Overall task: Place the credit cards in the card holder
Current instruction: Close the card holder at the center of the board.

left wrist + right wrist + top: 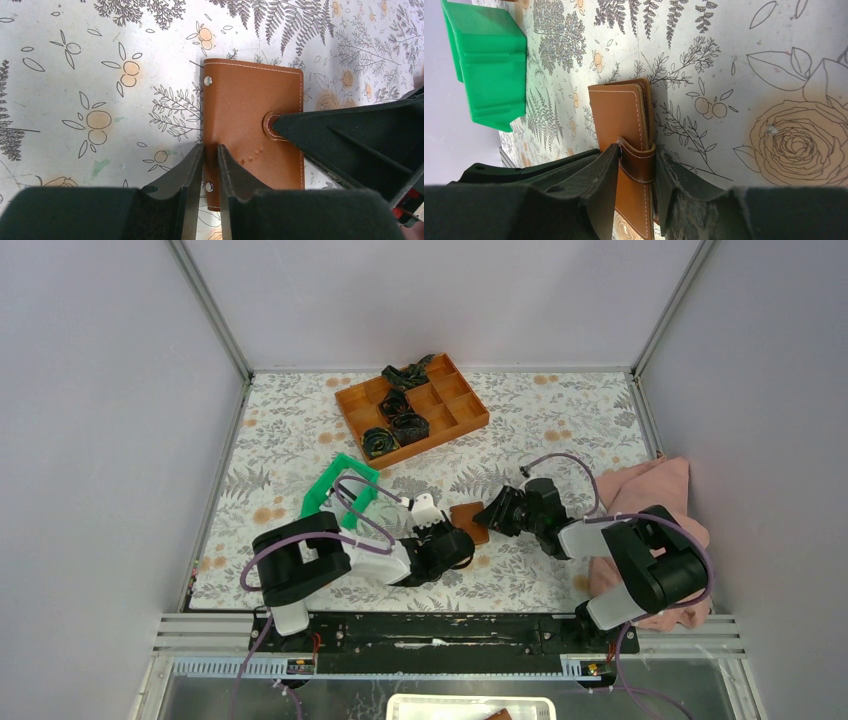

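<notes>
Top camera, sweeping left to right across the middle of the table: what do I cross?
green tray → left claw → card holder → right claw → pink cloth

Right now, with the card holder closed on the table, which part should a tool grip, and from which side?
Grip the snap-tab edge of the card holder, coming in low from the side opposite the riveted spine. It is closed and thin, so pinching across its thickness there probably holds both covers together. The right tool straddles that edge now.
</notes>
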You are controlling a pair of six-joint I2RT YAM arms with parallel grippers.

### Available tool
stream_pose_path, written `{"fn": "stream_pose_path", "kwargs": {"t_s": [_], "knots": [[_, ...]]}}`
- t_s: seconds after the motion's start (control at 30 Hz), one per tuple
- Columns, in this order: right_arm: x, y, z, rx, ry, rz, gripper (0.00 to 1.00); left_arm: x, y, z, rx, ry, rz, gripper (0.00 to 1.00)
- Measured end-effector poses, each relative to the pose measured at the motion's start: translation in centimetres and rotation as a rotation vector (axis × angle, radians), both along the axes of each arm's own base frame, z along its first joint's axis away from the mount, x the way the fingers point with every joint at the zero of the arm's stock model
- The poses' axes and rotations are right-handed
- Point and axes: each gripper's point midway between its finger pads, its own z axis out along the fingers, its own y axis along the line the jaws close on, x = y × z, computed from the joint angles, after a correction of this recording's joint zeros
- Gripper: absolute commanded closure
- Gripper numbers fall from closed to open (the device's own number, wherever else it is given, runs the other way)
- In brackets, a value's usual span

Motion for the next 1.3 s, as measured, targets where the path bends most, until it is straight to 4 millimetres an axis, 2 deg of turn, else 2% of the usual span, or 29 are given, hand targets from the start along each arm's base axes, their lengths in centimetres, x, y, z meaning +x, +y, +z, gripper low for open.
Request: {"fn": "stream_pose_path", "kwargs": {"t_s": [0.13,0.33,0.5,0.6,0.7,1.03,1.17,1.3], "knots": [[-0.1,-0.1,0.0,0.009,0.000,-0.010,0.68,0.0,0.0,0.0,0.001,0.000,0.000,0.77],[-0.2,-0.2,-0.1,0.046,0.000,-0.035,0.86,0.0,-0.1,0.0,0.003,0.000,0.001,0.78],[-0.2,-0.2,-0.3,0.088,0.003,-0.055,0.89,0.1,-0.1,-0.1,0.004,-0.001,0.003,0.80],[-0.2,-0.1,-0.2,0.108,-0.004,-0.065,0.88,0.1,-0.1,-0.1,0.004,-0.002,0.005,0.81],[-0.1,-0.1,-0.2,0.118,-0.006,-0.073,0.79,0.1,-0.1,-0.1,0.008,-0.004,0.006,0.81],[-0.1,0.2,-0.1,0.092,-0.024,-0.098,0.64,0.1,-0.1,-0.1,0.014,-0.006,0.007,0.81],[-0.1,0.8,0.1,0.074,-0.034,-0.093,0.62,0.1,-0.1,-0.1,0.015,-0.006,0.007,0.81],[-0.1,1.1,0.1,0.061,-0.037,-0.090,0.65,0.1,-0.1,-0.1,0.015,-0.006,0.007,0.81]]}}
